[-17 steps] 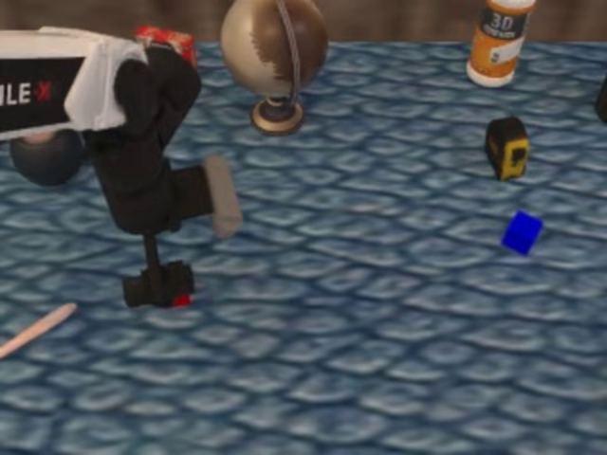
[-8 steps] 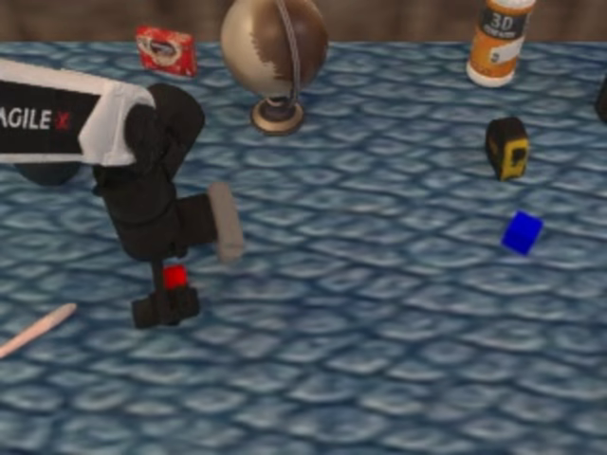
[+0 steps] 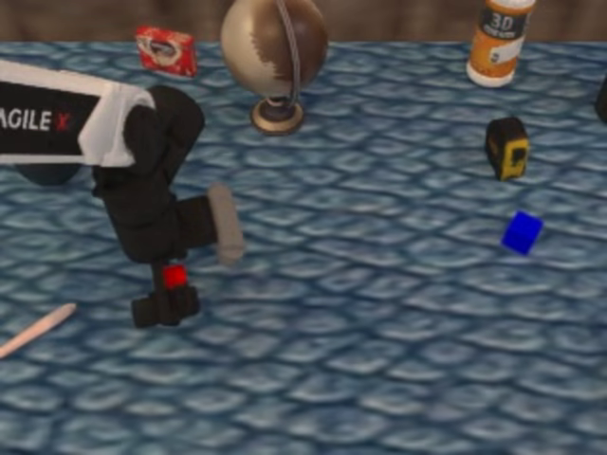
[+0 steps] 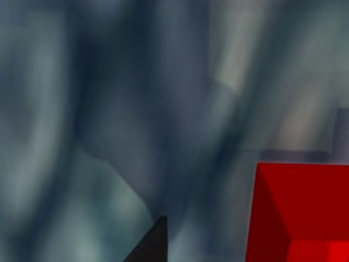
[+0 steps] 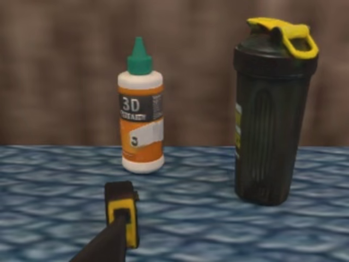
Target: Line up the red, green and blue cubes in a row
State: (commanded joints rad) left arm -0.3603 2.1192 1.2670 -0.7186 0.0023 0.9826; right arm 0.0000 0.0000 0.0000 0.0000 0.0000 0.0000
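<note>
Left gripper (image 3: 167,301) is seen low over the blue cloth (image 3: 379,360) on the left side of the table; the red cube (image 3: 174,276) is seen right at its black fingers, on the side nearer the arm; whether the fingers are together or apart cannot be told, and whether the cube is pinched or only beside them cannot be told either. In the left wrist view the red cube (image 4: 300,213) is seen very close, with one dark fingertip (image 4: 150,243) off to one side of it and a gap of cloth between them.

The blue cube (image 3: 523,232) is found far away on the right side of the table, near the black and yellow tape measure (image 3: 507,148); no green cube is seen in any view. The right gripper is not seen from above; only a dark tip of it (image 5: 103,243) is caught in its own wrist view, pointed at the tape measure (image 5: 122,213); open or closed cannot be told.

So the left arm is judged to be the nearer one for the red cube; the right arm is likely nearer the blue one; a row is not yet made.
</note>
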